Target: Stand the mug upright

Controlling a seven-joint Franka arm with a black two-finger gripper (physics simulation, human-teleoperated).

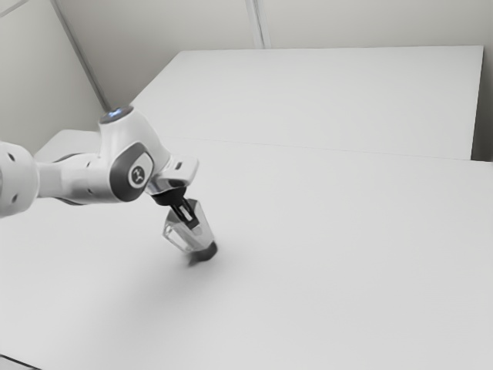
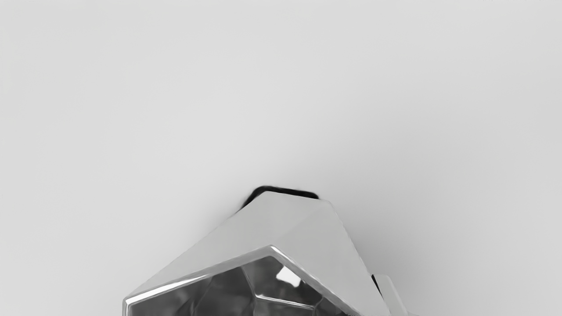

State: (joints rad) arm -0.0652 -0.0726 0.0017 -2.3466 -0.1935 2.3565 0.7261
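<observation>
1. White table (image 1: 347, 254) spreads out all around the mug, running well past it toward the exterior view's right.
2. White and grey arm (image 1: 81, 179) – it reaches in from the exterior view's left, above the mug.
3. Pale mug (image 1: 199, 228), faceted and shiny at the rim, is on or just over the table, beneath the arm. It leans, neither upright nor flat on its side, its mouth toward the arm.
4. Black gripper (image 1: 191, 223) is right at the mug, by its upper part. Whether it is clenched on the mug or released, I cannot tell.
5. Dark base (image 1: 207, 251) is at the mug's low end, away from the arm; I cannot make out whether it touches the table.
6. Handle (image 2: 389, 292) sticks out from the mug's side.

Step in hand, as I judge it: righting the mug. The next move calls for a sure grip on it, then a slow turn until the base sits flat – letting go too soon could tip it over.
</observation>
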